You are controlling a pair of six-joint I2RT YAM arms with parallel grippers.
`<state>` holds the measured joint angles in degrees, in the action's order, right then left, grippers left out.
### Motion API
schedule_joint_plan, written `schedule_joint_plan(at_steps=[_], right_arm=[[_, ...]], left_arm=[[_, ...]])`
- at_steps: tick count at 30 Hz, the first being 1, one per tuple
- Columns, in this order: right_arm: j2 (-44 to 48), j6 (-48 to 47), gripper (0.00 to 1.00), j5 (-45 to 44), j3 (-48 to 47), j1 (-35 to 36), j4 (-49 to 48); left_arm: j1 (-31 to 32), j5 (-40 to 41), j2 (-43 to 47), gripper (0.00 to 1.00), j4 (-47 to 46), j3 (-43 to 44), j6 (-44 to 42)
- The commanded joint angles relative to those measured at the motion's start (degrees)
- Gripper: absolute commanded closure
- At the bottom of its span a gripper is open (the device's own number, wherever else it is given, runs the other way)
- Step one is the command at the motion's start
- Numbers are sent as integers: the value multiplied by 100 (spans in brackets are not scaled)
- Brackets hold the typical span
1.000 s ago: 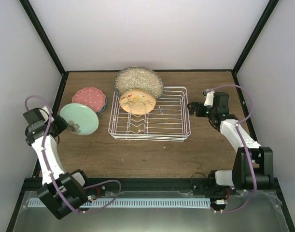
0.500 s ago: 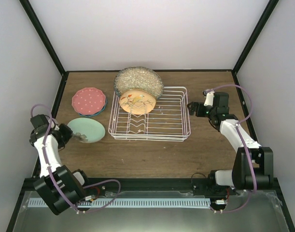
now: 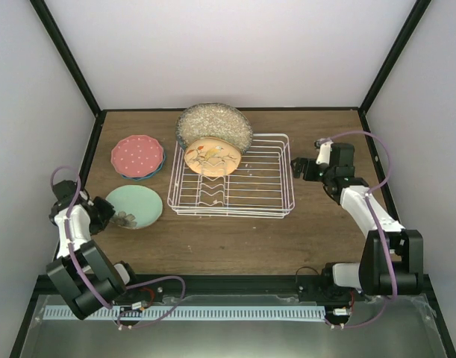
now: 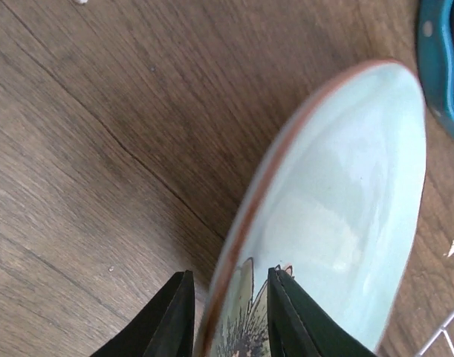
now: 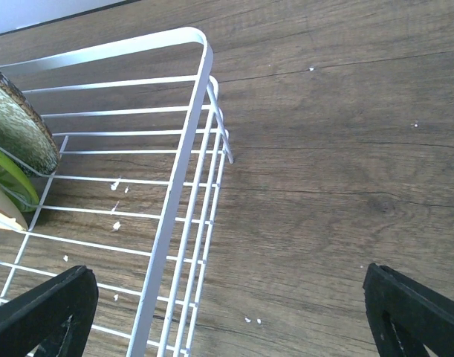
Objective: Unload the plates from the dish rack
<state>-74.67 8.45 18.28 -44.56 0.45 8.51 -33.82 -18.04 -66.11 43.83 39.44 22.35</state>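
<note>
L grip: jaws narrow, opening around mint plate rim.
R grip: jaws wide, beside rack right edge.
Nearby: pink plate, upper left.

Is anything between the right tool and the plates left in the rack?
Only the right wall of the dish rack: the right tool sits just outside it, open. The cream floral plate and grey plate stand at its far-left end; nothing else visible between.
</note>
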Motion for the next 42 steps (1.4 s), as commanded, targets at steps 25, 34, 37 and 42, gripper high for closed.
schedule_joint_plan(at_steps=[25,34,37,42], right_arm=[[214,-10,0,-141,-55,-45,123],[131,37,0,-64,-141,-45,16],[91,69,0,-32,-193,-45,-12],[217,62,0,-72,-184,-45,50]], left_arm=[[-4,322,-368,53,-49,510,233],[1028,-788,-1087,37,-2198,3680,306],[1986,-1518,-1811,37,-3153,4581,-574],[3519,-2631,-2963,39,-2504,5901,-3141]])
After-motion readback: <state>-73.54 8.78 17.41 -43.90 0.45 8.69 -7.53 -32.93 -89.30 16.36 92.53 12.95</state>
